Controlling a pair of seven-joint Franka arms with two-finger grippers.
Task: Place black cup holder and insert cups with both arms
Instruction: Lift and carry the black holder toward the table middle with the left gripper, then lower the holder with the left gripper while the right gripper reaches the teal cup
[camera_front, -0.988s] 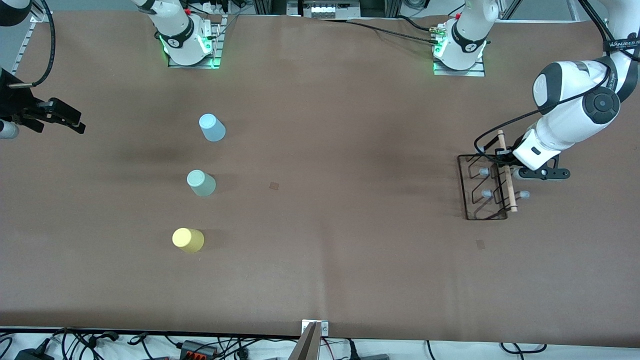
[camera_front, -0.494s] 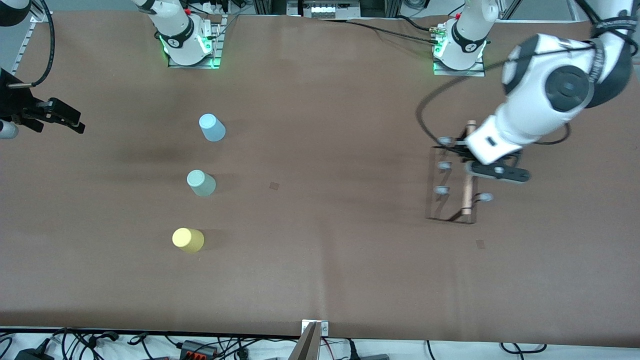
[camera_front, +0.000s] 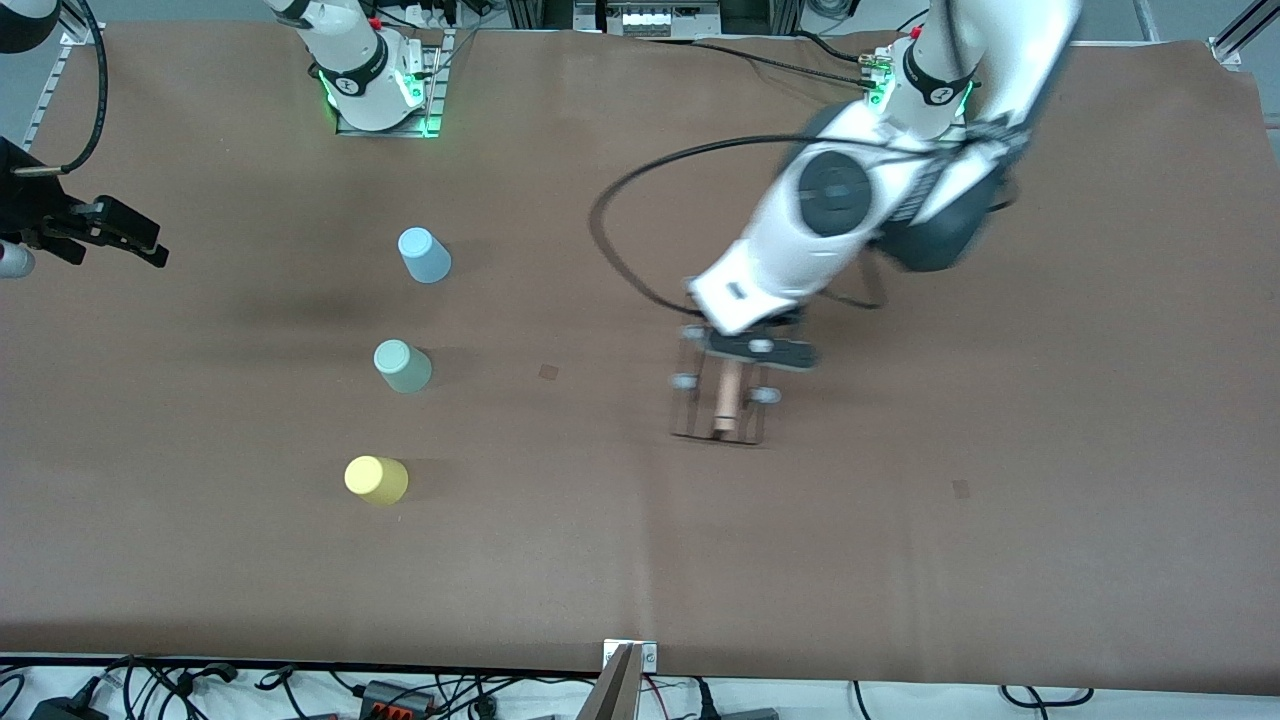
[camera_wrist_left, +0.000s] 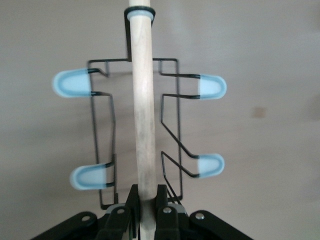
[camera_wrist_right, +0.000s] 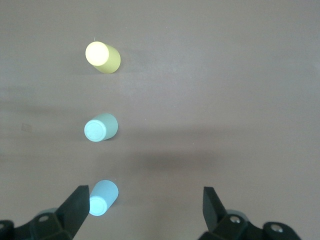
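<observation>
My left gripper (camera_front: 748, 352) is shut on the wooden rod handle (camera_wrist_left: 143, 110) of the black cup holder (camera_front: 722, 398) and carries it over the middle of the table. In the left wrist view my gripper (camera_wrist_left: 146, 197) clamps the rod, and the wire rack (camera_wrist_left: 102, 145) with its pale pegs hangs below. The light blue cup (camera_front: 424, 254), pale green cup (camera_front: 402, 366) and yellow cup (camera_front: 375, 479) stand upside down in a row toward the right arm's end. My right gripper (camera_front: 120, 235) is open and waits high at that end; in its own view it (camera_wrist_right: 145, 206) is above the cups (camera_wrist_right: 101, 127).
The table is covered with brown paper (camera_front: 1000, 560). Two small dark marks (camera_front: 548, 372) lie on it. Cables run along the table's edge nearest the front camera (camera_front: 400, 690).
My left arm has lifted the cup holder from the left arm's end and swung it toward the middle of the table. The right arm and the cups have not moved.
</observation>
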